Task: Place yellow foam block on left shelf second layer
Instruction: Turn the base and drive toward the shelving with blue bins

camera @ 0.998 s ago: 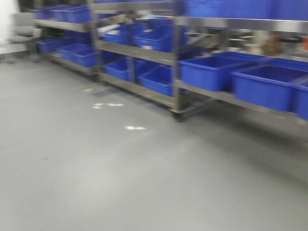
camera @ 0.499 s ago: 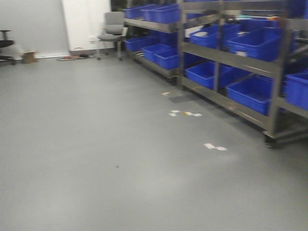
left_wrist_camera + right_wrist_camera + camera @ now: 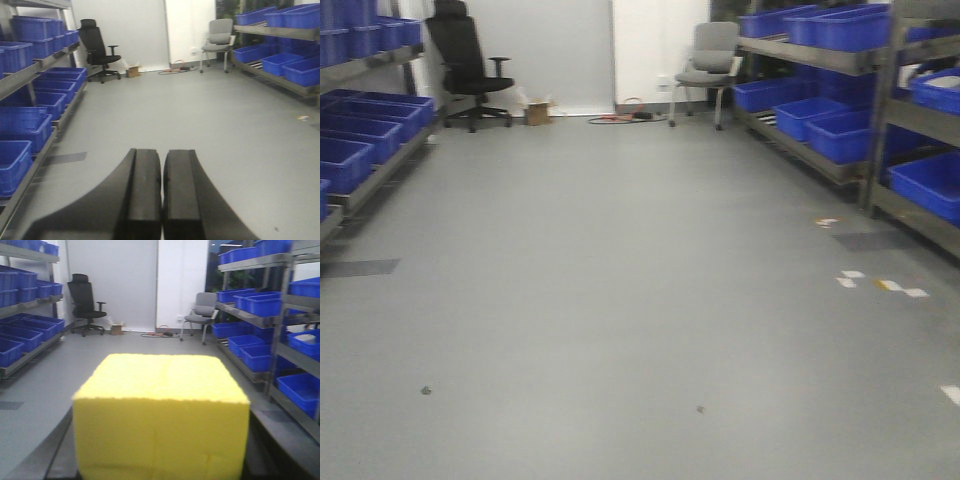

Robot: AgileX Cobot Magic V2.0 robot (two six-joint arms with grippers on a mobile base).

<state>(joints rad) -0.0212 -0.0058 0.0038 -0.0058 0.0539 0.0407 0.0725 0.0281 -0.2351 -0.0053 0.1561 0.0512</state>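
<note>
The yellow foam block [image 3: 161,410] fills the lower middle of the right wrist view, held between the two black fingers of my right gripper [image 3: 160,440], which is shut on it. My left gripper [image 3: 162,190] is shut and empty, its jaws pressed together, pointing down the aisle. The left shelf [image 3: 360,150] with blue bins stands along the left side in the front view, and also shows in the left wrist view [image 3: 35,100]. Neither gripper shows in the front view.
A right shelf [image 3: 880,110] with blue bins lines the right side. A black office chair [image 3: 465,65] and a grey chair [image 3: 708,60] stand at the far wall, with a small box [image 3: 537,112] and cables between. White tape marks [image 3: 880,285] lie on the grey floor.
The front view has swung left: the right shelf slid from the middle to the right edge, and the aisle, far wall, chairs and left shelf came into view.
</note>
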